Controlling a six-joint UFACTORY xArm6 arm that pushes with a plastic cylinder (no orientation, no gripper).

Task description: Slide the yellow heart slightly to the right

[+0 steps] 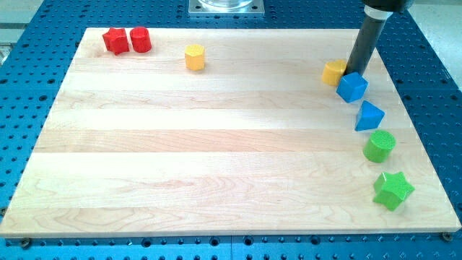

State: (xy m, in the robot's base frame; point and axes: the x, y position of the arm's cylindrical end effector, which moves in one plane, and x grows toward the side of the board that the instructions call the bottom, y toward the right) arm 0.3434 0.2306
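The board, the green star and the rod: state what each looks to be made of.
Board: pale wood, likely glued strips, since grain and lengthwise bands show; matte finish.
Green star: probably painted wood or plastic; even, opaque colour with a soft sheen.
Rod: dark, smooth, possibly plastic or coated metal; my tip sits against the yellow heart.

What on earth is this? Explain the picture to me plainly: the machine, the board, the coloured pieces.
This is one camera picture of a robot arm's work table. The dark rod is the arm's end, and my tip pushes blocks along the wooden board; nothing is held. The tip sits between the yellow heart, on its left in the view, and a blue block just below. Further down the right side are a second blue block, a green cylinder and a green star. At top left are two red blocks and a yellow hexagonal block.
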